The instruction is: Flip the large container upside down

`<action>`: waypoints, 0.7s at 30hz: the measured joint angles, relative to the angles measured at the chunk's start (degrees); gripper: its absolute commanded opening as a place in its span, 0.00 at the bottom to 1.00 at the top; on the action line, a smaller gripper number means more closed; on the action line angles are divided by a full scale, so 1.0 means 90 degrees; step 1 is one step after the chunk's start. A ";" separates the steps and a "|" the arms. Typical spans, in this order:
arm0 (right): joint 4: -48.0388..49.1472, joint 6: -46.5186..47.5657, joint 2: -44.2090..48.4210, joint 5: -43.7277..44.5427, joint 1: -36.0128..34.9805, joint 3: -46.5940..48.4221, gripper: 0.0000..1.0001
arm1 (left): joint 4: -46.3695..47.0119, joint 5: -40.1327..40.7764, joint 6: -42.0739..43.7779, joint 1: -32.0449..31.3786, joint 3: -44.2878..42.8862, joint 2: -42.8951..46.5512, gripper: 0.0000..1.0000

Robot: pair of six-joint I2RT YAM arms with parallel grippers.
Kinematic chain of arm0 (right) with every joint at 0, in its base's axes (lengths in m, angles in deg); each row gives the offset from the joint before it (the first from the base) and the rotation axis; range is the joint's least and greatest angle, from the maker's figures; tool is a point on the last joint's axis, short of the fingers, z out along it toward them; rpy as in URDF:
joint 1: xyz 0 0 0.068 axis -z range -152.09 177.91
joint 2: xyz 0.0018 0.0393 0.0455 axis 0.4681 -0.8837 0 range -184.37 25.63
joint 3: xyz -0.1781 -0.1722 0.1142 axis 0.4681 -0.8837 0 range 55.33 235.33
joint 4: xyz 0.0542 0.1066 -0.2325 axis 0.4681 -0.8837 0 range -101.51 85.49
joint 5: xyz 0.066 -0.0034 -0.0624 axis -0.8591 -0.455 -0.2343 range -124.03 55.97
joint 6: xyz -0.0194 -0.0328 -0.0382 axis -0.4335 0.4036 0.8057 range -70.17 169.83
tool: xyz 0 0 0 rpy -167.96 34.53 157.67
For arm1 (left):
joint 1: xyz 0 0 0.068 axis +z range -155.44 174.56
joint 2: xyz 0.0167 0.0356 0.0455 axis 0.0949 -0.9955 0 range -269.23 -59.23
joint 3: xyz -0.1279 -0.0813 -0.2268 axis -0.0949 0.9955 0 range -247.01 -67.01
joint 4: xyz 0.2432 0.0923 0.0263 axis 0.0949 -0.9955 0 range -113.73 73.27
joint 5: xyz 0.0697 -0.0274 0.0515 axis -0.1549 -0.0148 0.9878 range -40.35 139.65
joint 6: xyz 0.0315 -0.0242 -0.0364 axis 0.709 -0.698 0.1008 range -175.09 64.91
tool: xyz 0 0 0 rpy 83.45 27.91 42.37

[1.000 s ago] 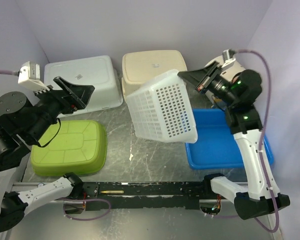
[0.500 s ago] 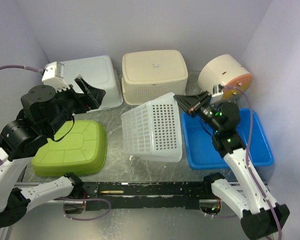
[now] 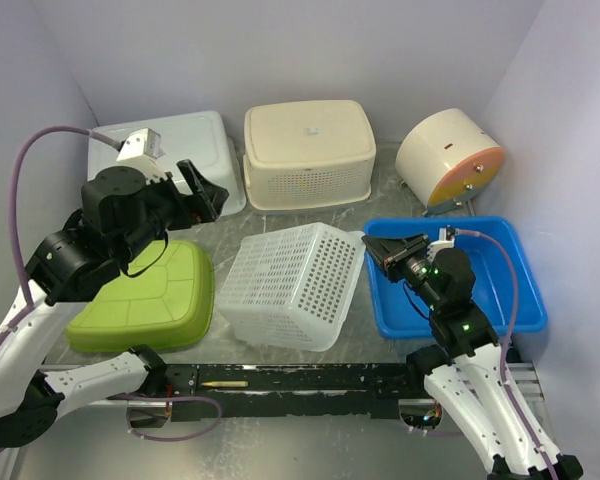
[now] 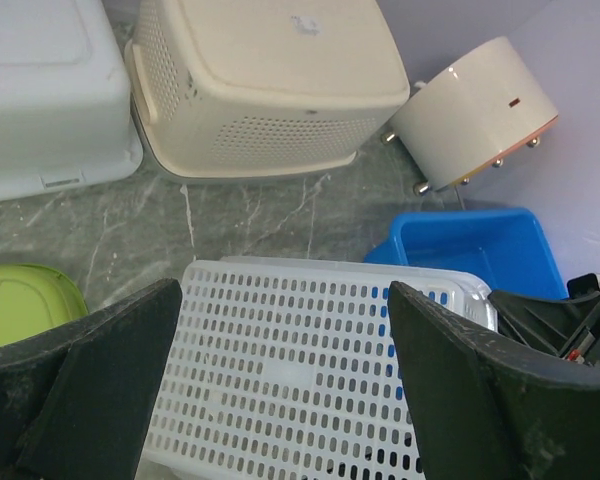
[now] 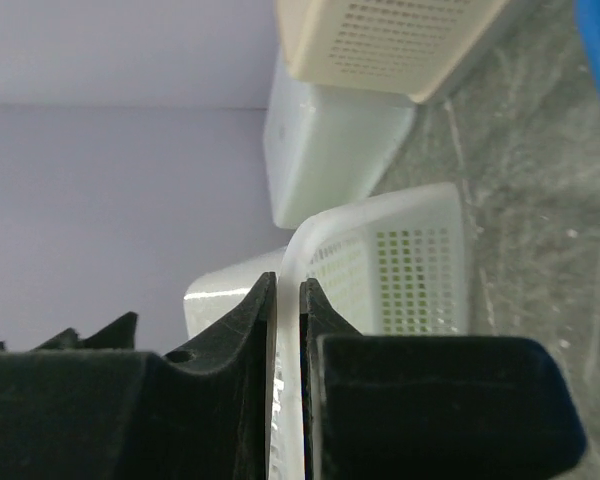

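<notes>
The large container is a white perforated basket [image 3: 288, 283] lying bottom up and tilted on the table's middle. It also shows in the left wrist view [image 4: 310, 370] and the right wrist view [image 5: 420, 255]. My right gripper [image 3: 372, 247] is shut on the basket's rim at its right side; the rim [image 5: 288, 300] sits pinched between the two black fingers. My left gripper [image 3: 202, 185] is open and empty, held above and to the left of the basket, with its fingers [image 4: 90, 370] spread wide over the basket's bottom.
A green bin [image 3: 145, 295] lies upside down at the left. A white bin [image 3: 170, 160] and a cream perforated bin [image 3: 308, 145] lie upside down at the back. A round cream canister [image 3: 448, 155] lies at the back right. A blue tray [image 3: 500, 285] sits at the right.
The right gripper has swung down and forward with the basket, lowering it from mid-air onto the table, bottom up. The left arm has moved right and forward, toward the basket.
</notes>
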 measured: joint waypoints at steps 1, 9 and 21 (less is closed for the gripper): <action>-0.0153 0.0019 -0.0005 0.0017 0.0000 0.0000 0.03 | 0.0000 -0.0034 0.0000 0.0000 0.0024 -0.0029 0.96; -0.0981 0.0578 -0.0240 -0.0121 -0.0007 -0.0121 0.32 | -0.0117 -0.0656 -0.0199 0.0000 0.0610 -0.0177 0.96; -0.1872 0.2339 -0.1209 -0.0374 -0.0039 0.0248 0.72 | -0.0255 -0.1763 -0.0595 0.0000 0.1938 -0.0250 0.96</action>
